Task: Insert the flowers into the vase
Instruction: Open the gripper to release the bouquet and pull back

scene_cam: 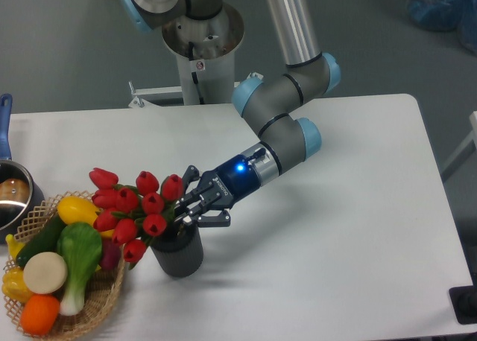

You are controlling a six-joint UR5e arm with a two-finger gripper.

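— Where did we see the flowers [133,210]?

— In the vase [178,253], stems down in its mouth. The bunch leaned hard to the left, away from the arm [287,129], so the red buds hung out over the near edge of the basket [89,305]. One low bud sat just beside the vase rim.

— And the vase itself?

— Upright on the white table [335,237], just right of the basket, near the front edge. We could see its dark ribbed side below the rim.

— What of the hand [187,204]?

— It reached in from the right, just above the vase mouth, right up against the leaves. We saw its two fingers [191,176] spread apart, one high and one low, with a gap between them. It gripped nothing that we could make out; the stems stood free of the fingers, though the leaves hid part of that spot.

— The light on the wrist?

— A blue glow showed on the dark collar behind the hand.

— Anything else on the table?

— The basket held toy vegetables: a yellow one [80,211] at the top, a green leafy one [79,252], a pale round slice [45,272], an orange one [39,313] at the bottom. At the far left edge we saw a metal pot [13,196] with a blue handle, partly cut off by the frame.
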